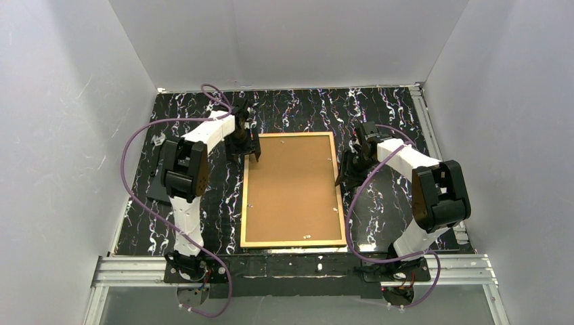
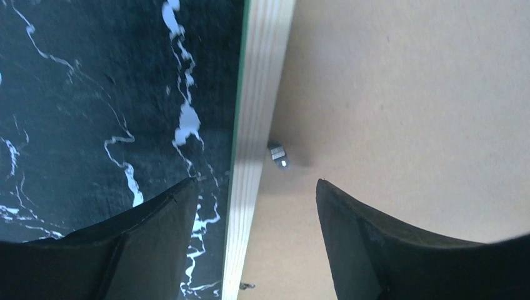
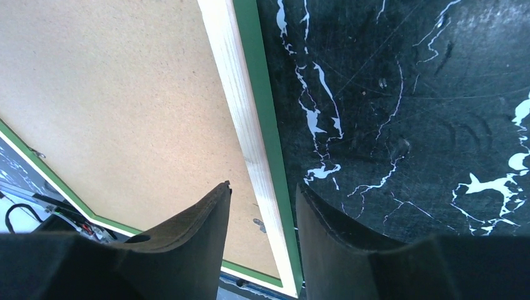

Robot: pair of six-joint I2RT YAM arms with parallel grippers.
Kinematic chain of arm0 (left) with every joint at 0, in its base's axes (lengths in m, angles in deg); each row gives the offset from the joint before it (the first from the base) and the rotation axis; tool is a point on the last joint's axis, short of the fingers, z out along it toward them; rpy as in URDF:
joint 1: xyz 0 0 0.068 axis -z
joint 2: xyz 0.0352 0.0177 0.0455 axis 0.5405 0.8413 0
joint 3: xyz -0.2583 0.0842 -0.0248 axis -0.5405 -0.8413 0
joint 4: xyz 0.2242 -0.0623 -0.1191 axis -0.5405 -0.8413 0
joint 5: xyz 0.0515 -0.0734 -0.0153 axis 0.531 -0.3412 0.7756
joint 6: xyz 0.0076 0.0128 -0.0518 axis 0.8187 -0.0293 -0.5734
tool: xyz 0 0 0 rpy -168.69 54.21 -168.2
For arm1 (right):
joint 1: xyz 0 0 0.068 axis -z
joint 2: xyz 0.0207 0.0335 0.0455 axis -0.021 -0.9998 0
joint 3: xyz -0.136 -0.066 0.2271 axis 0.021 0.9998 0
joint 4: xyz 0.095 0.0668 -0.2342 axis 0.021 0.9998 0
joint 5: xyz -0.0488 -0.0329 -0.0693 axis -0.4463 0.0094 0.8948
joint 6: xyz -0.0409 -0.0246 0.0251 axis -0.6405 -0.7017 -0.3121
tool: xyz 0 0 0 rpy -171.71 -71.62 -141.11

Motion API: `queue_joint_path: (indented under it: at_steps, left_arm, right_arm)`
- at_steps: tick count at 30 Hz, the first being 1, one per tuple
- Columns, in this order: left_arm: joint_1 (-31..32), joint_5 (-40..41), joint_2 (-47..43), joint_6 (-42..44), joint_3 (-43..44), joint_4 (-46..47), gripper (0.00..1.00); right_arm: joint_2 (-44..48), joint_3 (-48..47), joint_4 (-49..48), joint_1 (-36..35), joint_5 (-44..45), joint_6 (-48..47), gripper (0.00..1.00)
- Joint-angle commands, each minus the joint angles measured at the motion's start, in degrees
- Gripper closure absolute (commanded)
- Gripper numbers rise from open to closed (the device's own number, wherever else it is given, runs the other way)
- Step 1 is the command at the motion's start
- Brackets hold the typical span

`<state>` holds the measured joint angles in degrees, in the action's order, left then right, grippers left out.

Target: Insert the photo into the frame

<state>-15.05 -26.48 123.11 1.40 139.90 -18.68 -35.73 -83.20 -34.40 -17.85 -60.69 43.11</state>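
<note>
1 frame (image 1: 291, 242) lies face down near the middle of the black, white-veined surface (image 1: 304, 108), its long sides running away from the arm bases. Its tan wood back edge faces up, and the wrist views show a thin green strip along the outer side. 1 brown backing board (image 1: 291, 189) fills the opening, lying flat inside the 4 rails.

There are 2 arms, 1 on each side of the frame, and each trails 1 purple cable.

The left arm (image 1: 186, 169) reaches to the frame's far left corner. The left gripper (image 2: 254, 184) points down astride the left rail. 1 finger (image 2: 156, 237) hangs over the bare surface and the other over the backing board. The jaws are parted, with a clear gap on each side of the rail, so they grasp nothing. 1 small metal tab (image 2: 279, 155) sits on the board just inside the rail, between the 2 fingers.

The right arm (image 1: 440, 193) reaches to the right rail, past its middle toward the far end. The right gripper (image 3: 264, 187) straddles that rail. 1 finger (image 3: 187, 250) is over the board and the other over the surface. These jaws are narrower, leaving only a sliver on each side, and are not clamped on the wood. 1 small tab (image 3: 258, 222) lies on the board beside the rail there.
</note>
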Motion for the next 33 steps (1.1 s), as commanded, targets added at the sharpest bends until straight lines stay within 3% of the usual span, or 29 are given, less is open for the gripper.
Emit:
queue_joint_path:
  at_steps: [1, 7, 10, 12, 24, 33]
  left_arm:
    - [-0.9, 3.6, 3.6, -0.9, 4.3, -6.6, 0.33]
    - [-1.3, 3.9, 7.6, -0.9, 9.5, -8.2, 0.39]
    - [-1.3, 3.2, 8.5, -0.3, 10.0, -8.5, 0.48]
    - [-1.3, 2.1, 8.6, 0.3, 9.1, -8.0, 0.53]
    - [-1.3, -0.6, 5.5, 0.9, 0.2, -3.9, 0.58]
    - [-1.3, -0.2, 3.6, 2.9, -1.8, -3.9, 0.93]
  right_arm:
    - [1.9, 1.0, -0.6, 0.3, -0.9, 0.2, 0.50]
    - [1.6, 1.4, -0.9, 0.2, -0.8, 0.1, 0.52]
    - [1.0, 1.3, -0.9, 0.2, -1.1, 0.2, 0.54]
    - [0.9, 1.2, -1.1, 0.3, -1.1, 0.1, 0.55]
    - [-0.2, 0.5, -1.1, 0.2, -1.1, 0.3, 0.56]
    - [-1.1, 0.8, -1.8, 0.2, -1.4, 0.6, 0.57]
